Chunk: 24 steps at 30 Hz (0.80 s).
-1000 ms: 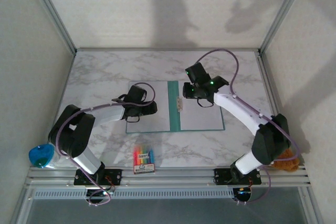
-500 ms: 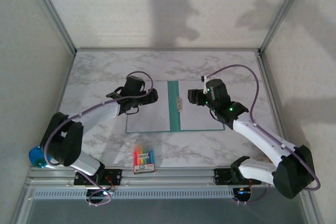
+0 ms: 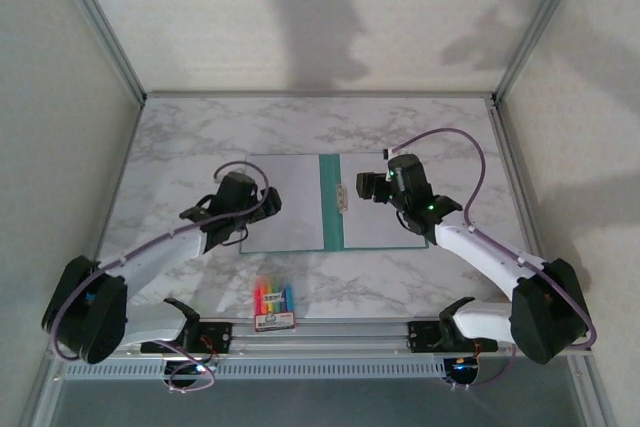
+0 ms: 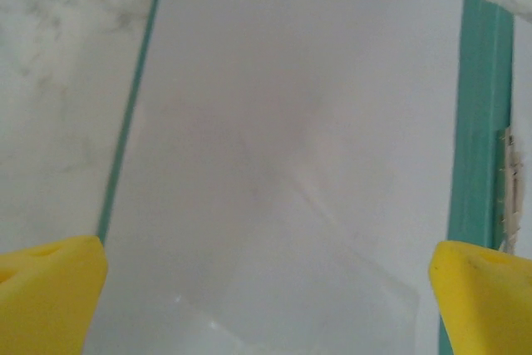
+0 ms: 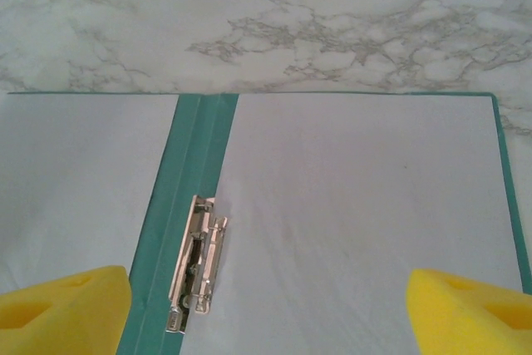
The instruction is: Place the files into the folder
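The teal folder [image 3: 332,202] lies open and flat on the marble table, with its spine [image 5: 195,155] running front to back and a metal clip [image 5: 195,263] on it. One white file [image 3: 290,197] covers the left panel, and another file [image 3: 390,217] covers the right panel. My left gripper [image 3: 245,209] hovers at the left panel's near left side. It is open, with yellow fingertips [image 4: 50,288] wide apart over the sheet [image 4: 283,147] and nothing between them. My right gripper [image 3: 368,187] hangs open above the right sheet [image 5: 357,205], near the spine.
A small colourful crayon box [image 3: 273,304] lies near the front edge, just in front of the folder. Bare marble table [image 3: 190,137] surrounds the folder at the back and sides. Metal frame posts [image 3: 100,22] and white walls close in the workspace.
Both grippers have opened wider. The left arm has drawn back toward the near left. The right arm has swung round and its gripper has shifted slightly nearer. The sheets lie still.
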Available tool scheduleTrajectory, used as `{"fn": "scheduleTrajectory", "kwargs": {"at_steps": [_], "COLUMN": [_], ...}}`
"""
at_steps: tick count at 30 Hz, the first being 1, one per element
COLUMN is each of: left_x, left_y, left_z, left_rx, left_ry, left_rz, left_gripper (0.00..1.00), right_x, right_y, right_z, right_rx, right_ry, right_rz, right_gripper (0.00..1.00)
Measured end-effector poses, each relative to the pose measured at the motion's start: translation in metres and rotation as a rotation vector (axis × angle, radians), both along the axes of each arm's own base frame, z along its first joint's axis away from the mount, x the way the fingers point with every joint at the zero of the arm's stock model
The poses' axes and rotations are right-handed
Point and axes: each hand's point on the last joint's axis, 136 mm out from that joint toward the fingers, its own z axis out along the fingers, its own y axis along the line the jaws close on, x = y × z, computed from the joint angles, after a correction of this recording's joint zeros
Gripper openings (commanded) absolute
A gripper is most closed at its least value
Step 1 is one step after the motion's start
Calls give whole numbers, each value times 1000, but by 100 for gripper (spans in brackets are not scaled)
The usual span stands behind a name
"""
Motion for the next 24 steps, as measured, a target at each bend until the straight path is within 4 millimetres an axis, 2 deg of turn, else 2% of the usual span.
{"fn": "scheduleTrajectory", "kwargs": {"at_steps": [4,9,13,20,24], "left_x": [-19,-29,-36,-52,-60], "left_y": [15,22,26,21,14], "left_z": [0,-3,-15,-43,-49], "left_rx": [-41,-62,-83,-115,-156], "left_ry": [-35,-29,17,171,220], "left_rz": [56,96,123,117,93], "left_gripper": [100,99,100,95,92], "right_x": [1,3,4,5,5], "right_y": [1,4,5,5,5], "right_z": [-12,-15,-17,-26,-26], "right_rx": [-11,5,11,-1,0], "right_ry": [29,38,42,65,65], "right_rz": [-3,-6,-8,-11,-11], "right_gripper": [86,87,87,87,87]}}
